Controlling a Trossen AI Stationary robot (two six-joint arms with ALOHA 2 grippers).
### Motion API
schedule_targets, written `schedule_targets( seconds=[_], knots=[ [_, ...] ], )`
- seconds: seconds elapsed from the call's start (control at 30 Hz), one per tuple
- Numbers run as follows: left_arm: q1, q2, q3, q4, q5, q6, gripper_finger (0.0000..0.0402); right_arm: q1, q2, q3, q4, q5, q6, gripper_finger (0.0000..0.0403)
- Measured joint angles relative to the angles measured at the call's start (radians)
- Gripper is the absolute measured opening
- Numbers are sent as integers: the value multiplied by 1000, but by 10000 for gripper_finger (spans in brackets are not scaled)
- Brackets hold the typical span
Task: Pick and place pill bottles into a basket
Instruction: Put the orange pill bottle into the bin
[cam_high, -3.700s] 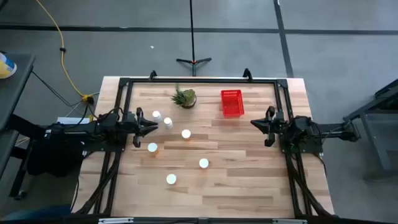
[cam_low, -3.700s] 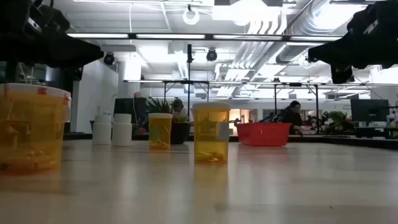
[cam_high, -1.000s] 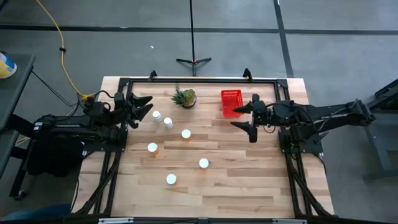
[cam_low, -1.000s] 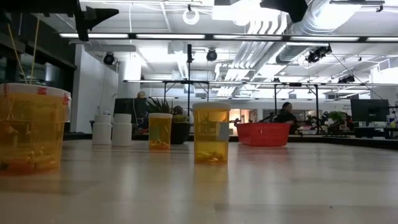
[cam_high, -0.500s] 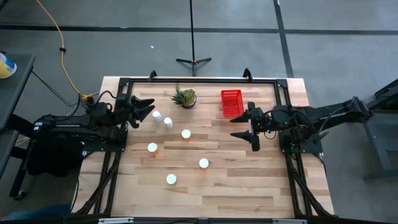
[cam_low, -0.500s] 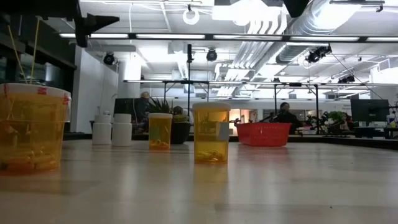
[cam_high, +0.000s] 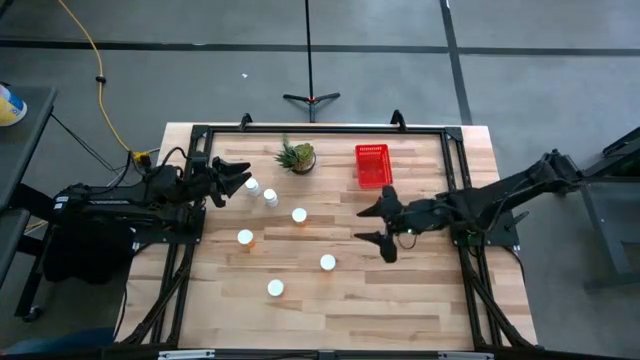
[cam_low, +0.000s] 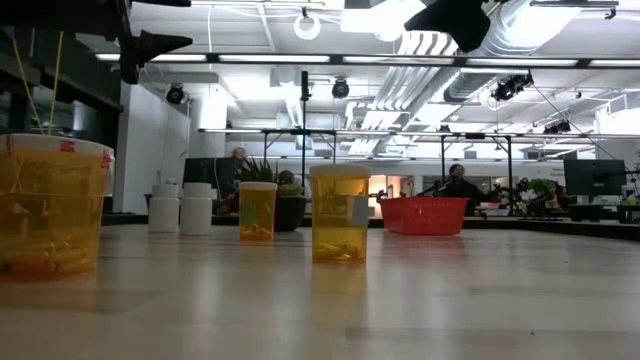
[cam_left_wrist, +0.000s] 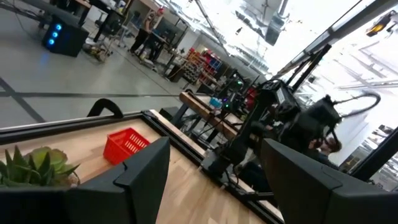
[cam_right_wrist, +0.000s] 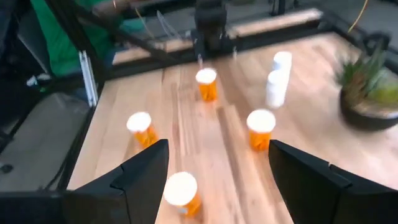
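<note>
High view: the right gripper (cam_high: 380, 225), jaws spread wide and empty, hangs over the middle of the counter (cam_high: 400, 300). The nearest pill bottles (cam_high: 327, 263) stand loosely spaced toward the left half, so a fast descent could tip one and send it rolling. The left gripper (cam_high: 235, 176), also open, waits near the far-left corner, close to two bottles. The basket (cam_high: 372, 165) sits at the far edge, holding nothing.

Low view: orange translucent bodies under white caps.

Left wrist view: basket's perforated red wall (cam_left_wrist: 127, 144) shows.

Right wrist view: open fingers frame six upright bottles; one could snag a neighbour.
</note>
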Motion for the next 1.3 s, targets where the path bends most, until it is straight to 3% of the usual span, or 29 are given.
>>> schedule_targets(
  seconds=[0.23,0.53,0.77,0.97,1.3],
  knots=[
    [0,-1,0,26,-9,-8,289,5,73,0,54,-45,92,266],
    [0,0,0,26,-12,-8,289,17,218,0,180,-177,29,267],
    [0,0,0,4,-13,-8,289,21,354,89,179,-151,-45,308],
    [0,0,0,4,-13,-8,289,15,477,209,72,-200,-124,345],
    [0,0,0,-29,-15,-9,289,7,606,323,-9,-203,-153,337]
  ],
)
